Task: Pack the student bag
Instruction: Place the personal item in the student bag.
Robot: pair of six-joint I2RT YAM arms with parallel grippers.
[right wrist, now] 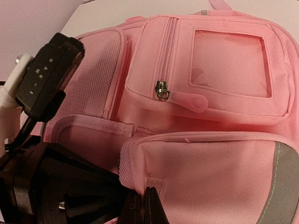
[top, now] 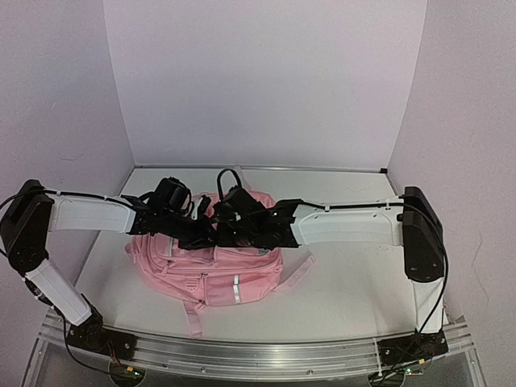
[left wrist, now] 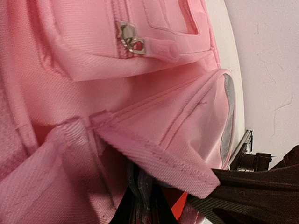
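The student bag (top: 234, 278) is a pink backpack lying flat in the middle of the white table, front pockets up. Both arms reach in over its top end. My left gripper (top: 201, 230) and right gripper (top: 227, 231) meet there, almost touching. In the left wrist view my left gripper (left wrist: 142, 186) is shut, its tips hidden under a raised pink webbing rim (left wrist: 159, 156) of the bag (left wrist: 140, 93). In the right wrist view my right gripper (right wrist: 156, 198) is shut on the hem of a pocket of the bag (right wrist: 224, 158), beside a small sewn tab.
Pale walls close the table in at the back and both sides. A metal rail (top: 258, 355) runs along the front edge. A loose strap (top: 298, 270) trails to the right of the bag. A zip pull (right wrist: 162, 90) sits on the front pocket. The left arm's body (right wrist: 46, 79) crowds the right gripper.
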